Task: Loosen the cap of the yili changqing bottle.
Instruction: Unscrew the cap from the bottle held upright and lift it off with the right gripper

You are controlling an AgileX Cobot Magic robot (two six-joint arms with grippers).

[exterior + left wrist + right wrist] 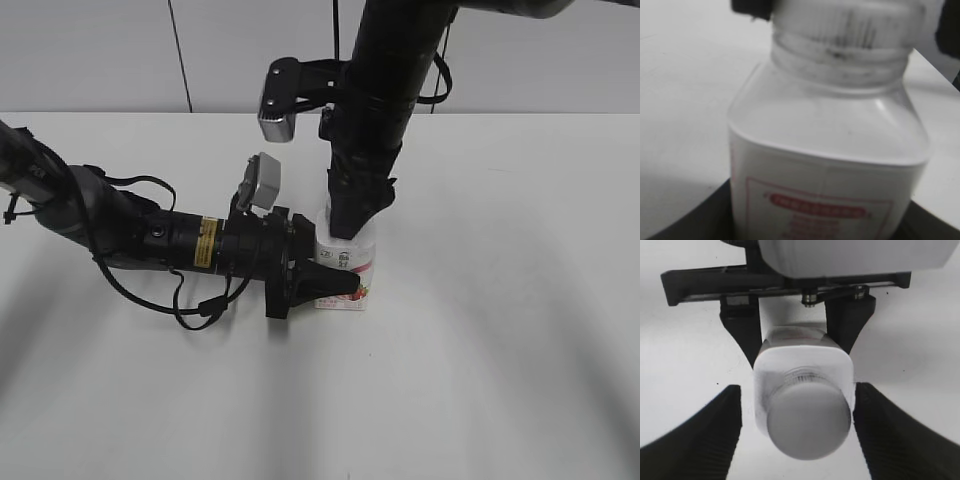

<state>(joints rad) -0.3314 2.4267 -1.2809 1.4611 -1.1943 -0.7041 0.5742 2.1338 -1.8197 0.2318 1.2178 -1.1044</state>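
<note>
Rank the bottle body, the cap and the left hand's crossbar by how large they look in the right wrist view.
1. Left hand's crossbar, widest across the frame.
2. Bottle body.
3. Cap.
The cap sits nearest the camera, so it looks almost as wide as the bottle; treat places two and three as close.

A white table (500, 380) meets a pale grey paneled wall (100, 50) behind.

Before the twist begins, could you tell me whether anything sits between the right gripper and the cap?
Nothing visible does: the right gripper straddles the cap, its fingers flanking it with bare gaps.
</note>
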